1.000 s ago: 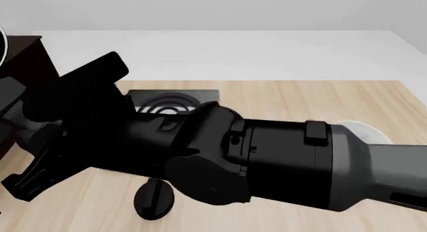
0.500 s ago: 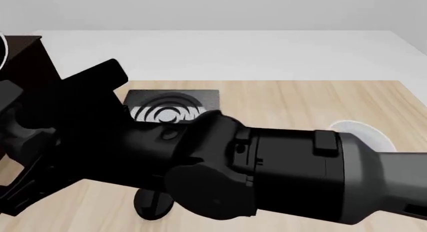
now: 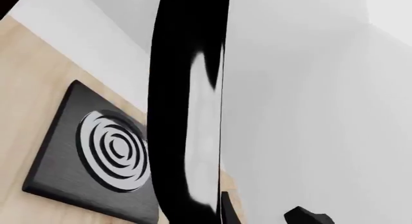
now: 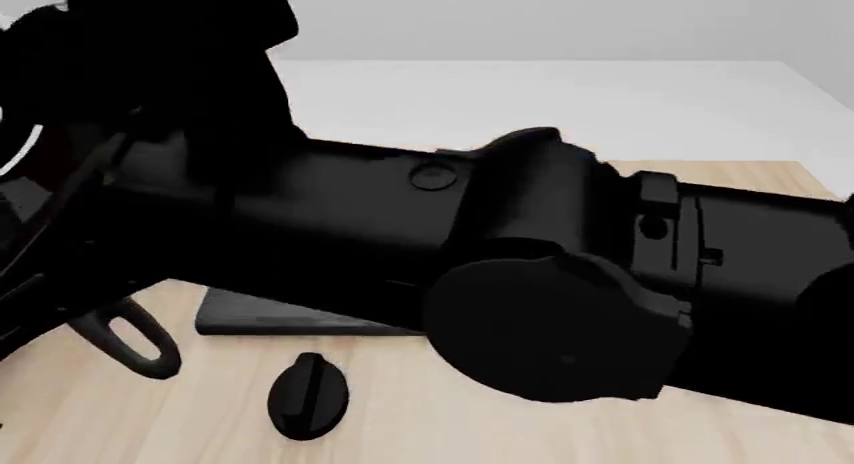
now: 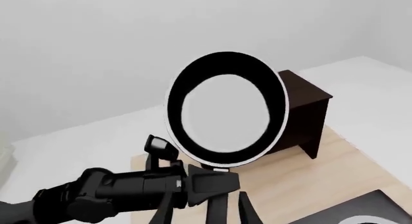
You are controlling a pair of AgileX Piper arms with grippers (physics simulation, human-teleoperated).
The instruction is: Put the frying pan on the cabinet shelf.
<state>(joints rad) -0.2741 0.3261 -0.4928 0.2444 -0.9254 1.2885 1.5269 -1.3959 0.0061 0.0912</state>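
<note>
Front view: fixed camera above and behind the arms, facing forward and down over the wooden table (image 4: 400,424), with a black arm (image 4: 534,274) so near the lens that it blocks most of the frame. Left wrist view: set very close to the frying pan (image 3: 186,113), seen edge-on, with the stove plate (image 3: 96,151) beyond. Right wrist view: stands farther back, facing the pan's (image 5: 225,115) open face, the cabinet (image 5: 302,113) and the other arm (image 5: 122,190); both wrist views share the pan and stove plate (image 5: 367,209).
</note>
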